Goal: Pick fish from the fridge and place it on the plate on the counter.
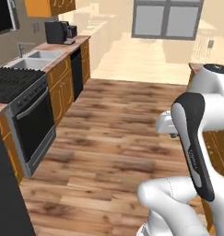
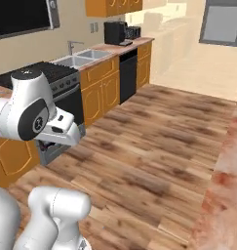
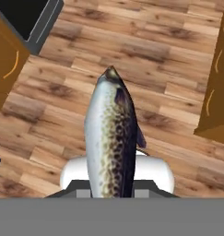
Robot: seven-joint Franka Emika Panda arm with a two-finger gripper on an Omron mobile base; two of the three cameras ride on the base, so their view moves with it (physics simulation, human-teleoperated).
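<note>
The claw grips the long, spotted silver-and-brown fish (image 3: 111, 138) by its lower end. The fish's long body points straight out from the claw, high over the brown wooden floor (image 3: 155, 50). The reddish stone desk (image 2: 227, 195) lies to the robot's right.

A glossy, silver-bellied fish with a brown speckled back (image 3: 111, 138) hangs above a warm brown wood-plank floor (image 1: 118, 138) with a satin sheen. Mottled reddish-brown and cream stone counter (image 2: 227, 185) looks polished beside orange wooden cabinets (image 2: 100, 95), a matt black stovetop (image 1: 12, 83) and a brushed-metal sink (image 2: 83, 57).
</note>
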